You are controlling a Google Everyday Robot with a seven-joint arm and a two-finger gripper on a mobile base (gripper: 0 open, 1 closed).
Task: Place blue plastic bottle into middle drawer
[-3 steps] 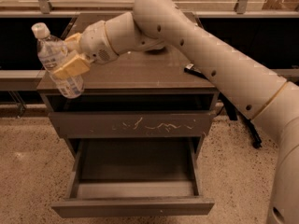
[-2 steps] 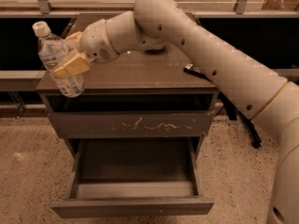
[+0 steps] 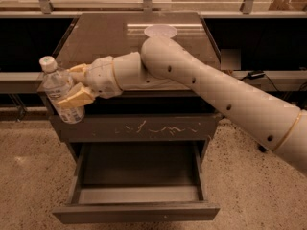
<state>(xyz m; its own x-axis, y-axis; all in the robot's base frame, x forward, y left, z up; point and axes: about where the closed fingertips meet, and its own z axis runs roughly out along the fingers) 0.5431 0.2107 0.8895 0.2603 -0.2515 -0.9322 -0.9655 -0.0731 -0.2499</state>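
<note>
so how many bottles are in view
1: the blue plastic bottle, held in the gripper off the front left corner of the cabinet, above and left of the open middle drawer. None visible inside the drawer.

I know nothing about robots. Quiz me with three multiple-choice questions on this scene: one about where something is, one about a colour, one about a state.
1. Where is the bottle? A on the floor; B in the tool, off the cabinet's left front corner; C on the cabinet top.
2. Its cap is: A red; B black; C white.
3. The plain-fronted drawer is: A pulled out; B shut; C missing.
Answers: B, the tool clamps it in the air; C, the cap shows white; A, its empty box juts forward.
</note>
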